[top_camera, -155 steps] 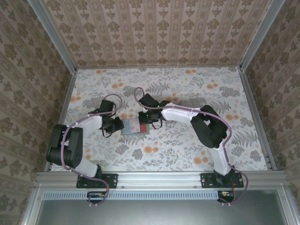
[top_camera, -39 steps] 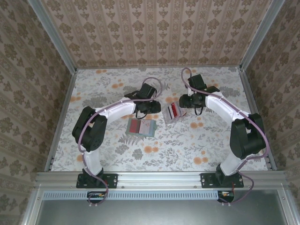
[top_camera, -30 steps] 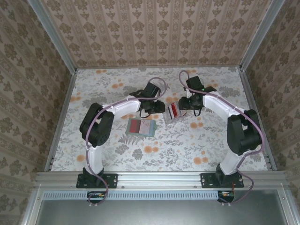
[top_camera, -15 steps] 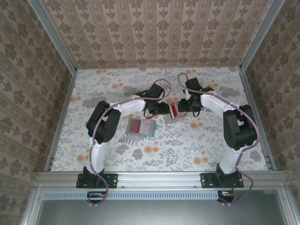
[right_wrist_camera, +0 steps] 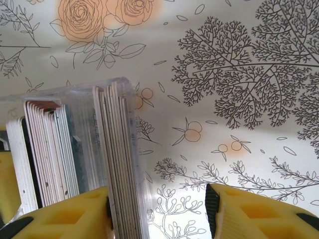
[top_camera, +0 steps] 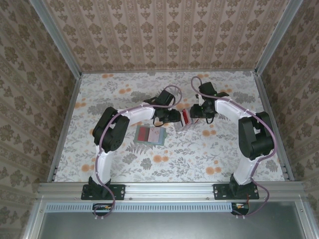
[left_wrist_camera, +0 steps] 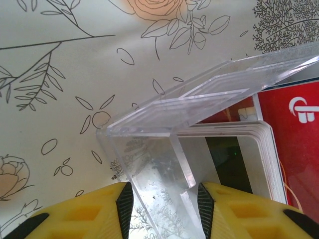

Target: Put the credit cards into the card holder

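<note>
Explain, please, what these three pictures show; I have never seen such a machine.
The left arm and right arm are robot arms bolted at a table's near edge. The wide picture looks down from above; the other two come from wrist cameras. On the table lies a flat red-and-pale rectangle. Beyond it is a clear box with cards stacked inside. The left gripper and right gripper, each two yellow fingers, reach around its walls; the right is open, the left's hold is unclear.
</note>
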### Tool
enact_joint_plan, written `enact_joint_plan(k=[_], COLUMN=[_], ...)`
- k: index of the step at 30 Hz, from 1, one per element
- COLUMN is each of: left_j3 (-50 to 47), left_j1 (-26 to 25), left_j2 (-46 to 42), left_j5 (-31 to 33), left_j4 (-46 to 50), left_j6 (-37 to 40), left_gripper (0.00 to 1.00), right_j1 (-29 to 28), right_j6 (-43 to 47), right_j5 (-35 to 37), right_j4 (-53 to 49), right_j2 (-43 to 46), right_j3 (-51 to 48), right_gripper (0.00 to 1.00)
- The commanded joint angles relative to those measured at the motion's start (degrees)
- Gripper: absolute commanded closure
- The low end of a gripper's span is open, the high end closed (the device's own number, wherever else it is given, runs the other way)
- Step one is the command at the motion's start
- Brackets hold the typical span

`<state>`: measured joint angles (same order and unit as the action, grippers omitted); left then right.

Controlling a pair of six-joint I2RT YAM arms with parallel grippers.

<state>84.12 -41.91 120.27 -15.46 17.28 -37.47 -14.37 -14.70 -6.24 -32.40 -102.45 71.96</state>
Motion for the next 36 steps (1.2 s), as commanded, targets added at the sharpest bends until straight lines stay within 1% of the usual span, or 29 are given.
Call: enact_joint_plan(k=[1,10,16,22,27,36], left_j3=[-1.9,-1.7,-1.3,-1.1,-1.0,-0.8], left_j1=[0.4,0.3,0.3,0.4,0.3,0.4], left_j2=[0.7,0.7,0.8,0.9,0.9,1.3], left_j5=[1.5,1.5,1.3,1.1,1.1,0.8], left_j4=[3.6,3.9,3.9,4.2,4.1,4.1], left_j6=[0.1,0.2,0.2,0.2,0.2,0.1], left_gripper=[0.58,0.58,0.58,0.58,0.58,0.58], right_j1=[0.9,0.9,0.7,0.6,0.4,0.0], right_j6=[0.6,0.6,1.0,1.3,2.2,2.8], right_j5=[1.0,0.1,-3.0,-2.3,0.7,1.0], right_j4=[-0.9,-1.1,-1.0,-2.0,-3.5,-5.0], right_j2=[2.4,2.8,1.9,0.2,-0.9,-2.2], right_j3=[0.5,1.0,1.7,3.0,3.8,4.6], right_gripper=[0.49,0.51,0.51,0.50,0.51,0.52])
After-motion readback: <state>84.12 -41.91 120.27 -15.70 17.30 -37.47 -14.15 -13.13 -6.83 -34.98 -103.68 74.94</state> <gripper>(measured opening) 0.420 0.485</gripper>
